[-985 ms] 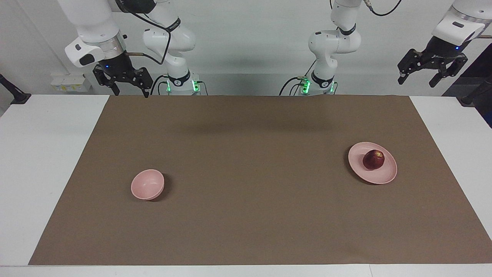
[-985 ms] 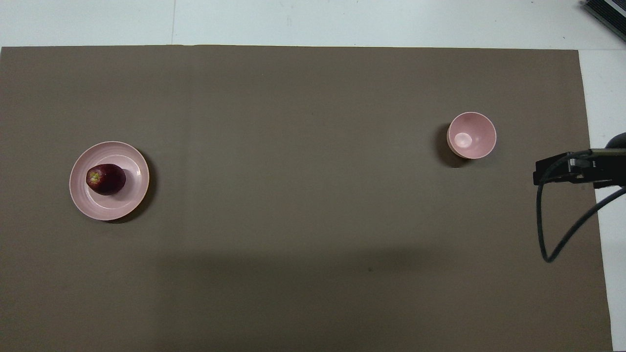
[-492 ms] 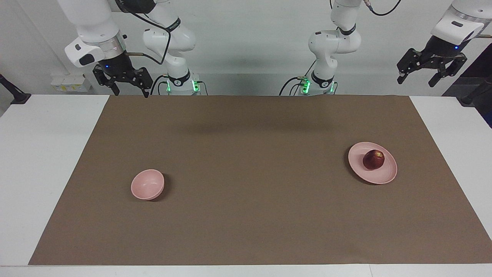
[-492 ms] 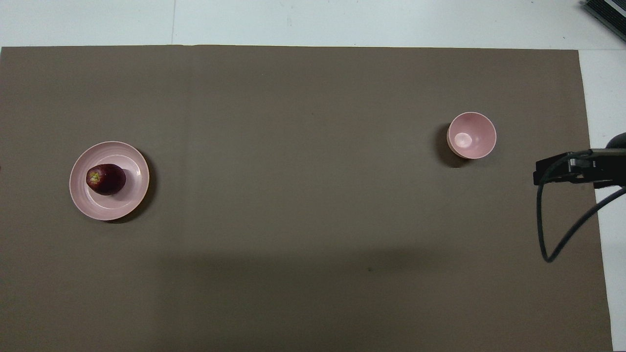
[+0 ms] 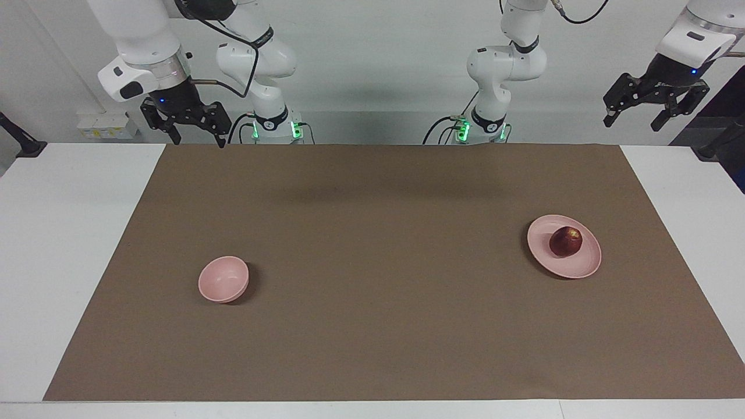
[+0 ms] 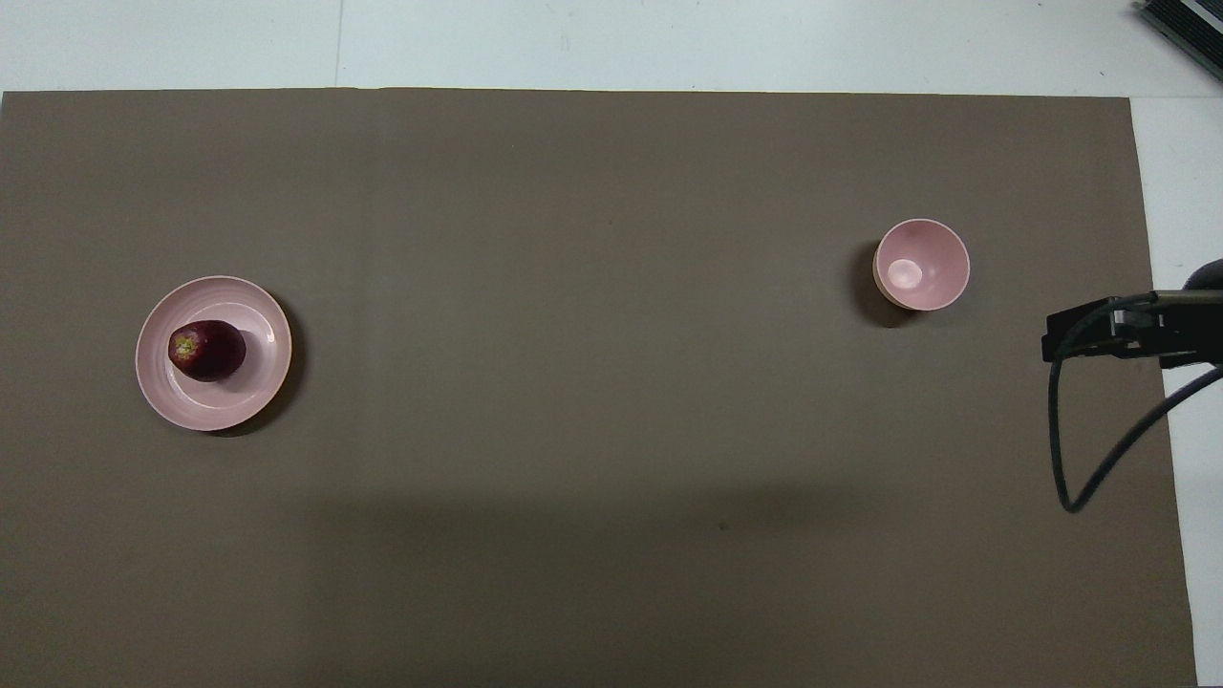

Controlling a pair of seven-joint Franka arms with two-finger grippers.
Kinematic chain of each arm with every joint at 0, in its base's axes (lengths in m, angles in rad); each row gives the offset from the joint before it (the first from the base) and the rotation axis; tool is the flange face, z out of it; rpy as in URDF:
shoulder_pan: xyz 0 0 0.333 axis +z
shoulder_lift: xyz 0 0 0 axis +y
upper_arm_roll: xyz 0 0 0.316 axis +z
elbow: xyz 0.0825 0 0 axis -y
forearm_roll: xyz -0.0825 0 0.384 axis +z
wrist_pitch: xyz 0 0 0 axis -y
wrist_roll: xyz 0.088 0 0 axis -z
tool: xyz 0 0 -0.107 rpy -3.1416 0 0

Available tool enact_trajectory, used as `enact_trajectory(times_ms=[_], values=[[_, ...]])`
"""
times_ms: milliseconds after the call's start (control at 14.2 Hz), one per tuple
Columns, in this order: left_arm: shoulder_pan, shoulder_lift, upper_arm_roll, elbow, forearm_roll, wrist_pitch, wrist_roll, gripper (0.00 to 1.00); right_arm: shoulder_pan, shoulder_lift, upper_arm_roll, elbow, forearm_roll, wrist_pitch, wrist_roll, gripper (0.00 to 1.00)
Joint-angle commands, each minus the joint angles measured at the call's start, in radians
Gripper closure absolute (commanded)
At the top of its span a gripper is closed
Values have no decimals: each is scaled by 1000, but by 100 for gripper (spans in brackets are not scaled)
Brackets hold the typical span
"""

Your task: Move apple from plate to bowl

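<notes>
A dark red apple (image 5: 566, 241) sits on the pink plate (image 5: 589, 266) toward the left arm's end of the brown mat (image 5: 384, 244), well apart from the pink bowl (image 5: 223, 279), while the facing view shows the left gripper (image 5: 655, 113) and right gripper (image 5: 185, 129) raised, fingers spread, holding nothing.

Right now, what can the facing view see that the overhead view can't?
Only the facing view shows both arms' bases and the left gripper, raised at the left arm's end of the table, jaws open and empty. Only the overhead view looks straight down into the bowl: nothing in it. Both show the right gripper, the apple on the plate, and the brown mat.
</notes>
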Motion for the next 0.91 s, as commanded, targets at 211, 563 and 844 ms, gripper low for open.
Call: enact_trajectory(times_ms=[211, 563, 844], values=[[-13, -23, -1, -20, 3, -17, -13, 0, -12, -16, 0, -14, 25, -1, -22, 0], [-18, -34, -1, -40, 2, 12, -1, 0, -14, -16, 0, -14, 25, -1, -24, 0], [-20, -48, -2, -138, -1, 118, 2, 0, -14, -16, 0, -14, 25, -1, -24, 0]])
